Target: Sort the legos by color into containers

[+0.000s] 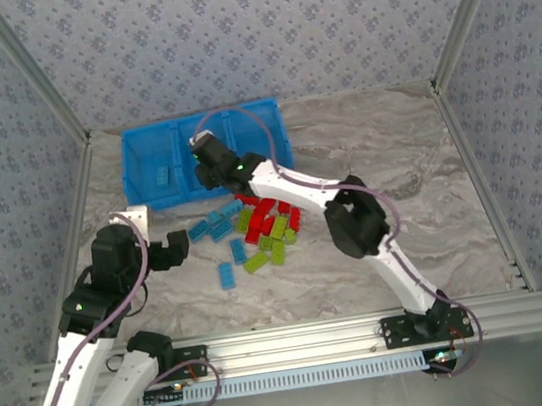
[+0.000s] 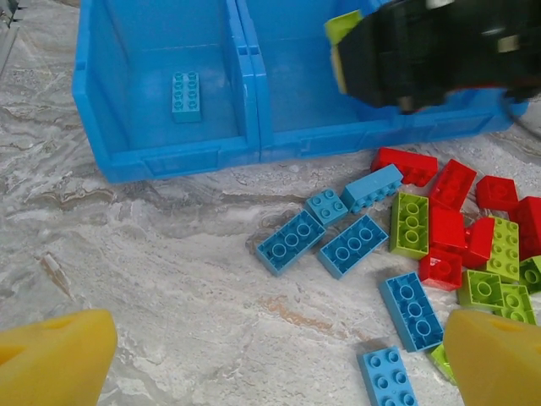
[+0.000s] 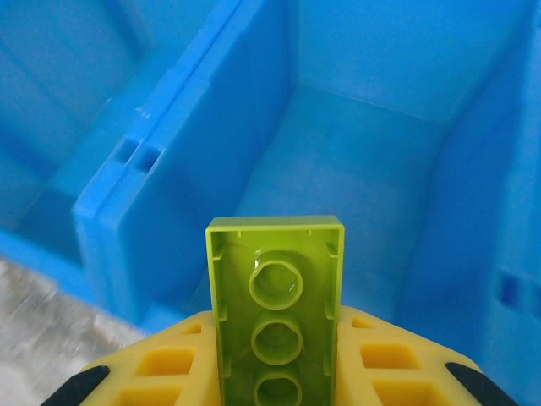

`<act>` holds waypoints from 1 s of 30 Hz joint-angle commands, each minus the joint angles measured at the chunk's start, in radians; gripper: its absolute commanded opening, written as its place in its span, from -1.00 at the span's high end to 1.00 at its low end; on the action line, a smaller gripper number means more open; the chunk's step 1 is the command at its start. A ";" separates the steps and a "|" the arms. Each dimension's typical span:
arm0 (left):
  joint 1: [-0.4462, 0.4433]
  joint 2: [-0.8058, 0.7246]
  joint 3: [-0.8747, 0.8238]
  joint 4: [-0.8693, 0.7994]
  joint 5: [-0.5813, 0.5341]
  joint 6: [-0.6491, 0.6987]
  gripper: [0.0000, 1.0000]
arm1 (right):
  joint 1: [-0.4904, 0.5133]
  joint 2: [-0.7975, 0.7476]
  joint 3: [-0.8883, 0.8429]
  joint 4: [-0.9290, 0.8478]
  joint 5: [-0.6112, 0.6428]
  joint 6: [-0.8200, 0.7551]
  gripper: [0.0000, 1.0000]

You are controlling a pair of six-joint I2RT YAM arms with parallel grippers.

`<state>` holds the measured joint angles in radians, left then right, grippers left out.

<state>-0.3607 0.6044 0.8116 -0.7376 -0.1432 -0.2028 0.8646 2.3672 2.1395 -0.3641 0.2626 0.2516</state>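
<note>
The right jaws pinch a lime green lego [image 3: 275,296], hollow side showing, over the blue tray's [image 3: 152,211] middle compartment. Spread wide, the left jaws face loose legos [image 2: 351,245] lying before the tray.

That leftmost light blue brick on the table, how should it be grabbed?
From above, pinching the light blue brick across its two long side walls. It lies flat, hollow side up, with bare table on its outer side and a slim gap to the neighbouring blue brick.
</note>
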 commanded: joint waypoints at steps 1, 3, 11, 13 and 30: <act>0.005 -0.008 0.002 0.005 -0.001 -0.007 -0.98 | 0.000 0.111 0.191 -0.086 0.041 -0.046 0.39; 0.005 -0.008 0.002 0.004 0.000 -0.007 -0.99 | 0.001 0.161 0.262 -0.115 0.032 -0.054 0.30; 0.005 0.001 0.000 0.007 -0.008 -0.006 -0.99 | 0.001 0.081 0.316 -0.199 0.030 -0.063 -0.04; 0.005 0.010 -0.001 0.012 -0.007 -0.011 -0.98 | 0.003 0.016 0.305 -0.247 0.020 -0.062 -0.04; -0.341 0.542 0.141 0.221 0.004 -0.528 -0.89 | 0.044 -1.137 -0.901 -0.356 -0.067 0.050 -0.53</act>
<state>-0.6476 1.0672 0.8692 -0.6163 -0.1215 -0.6743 0.9081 1.2819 1.3693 -0.6270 0.1596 0.2268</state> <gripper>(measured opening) 0.949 0.759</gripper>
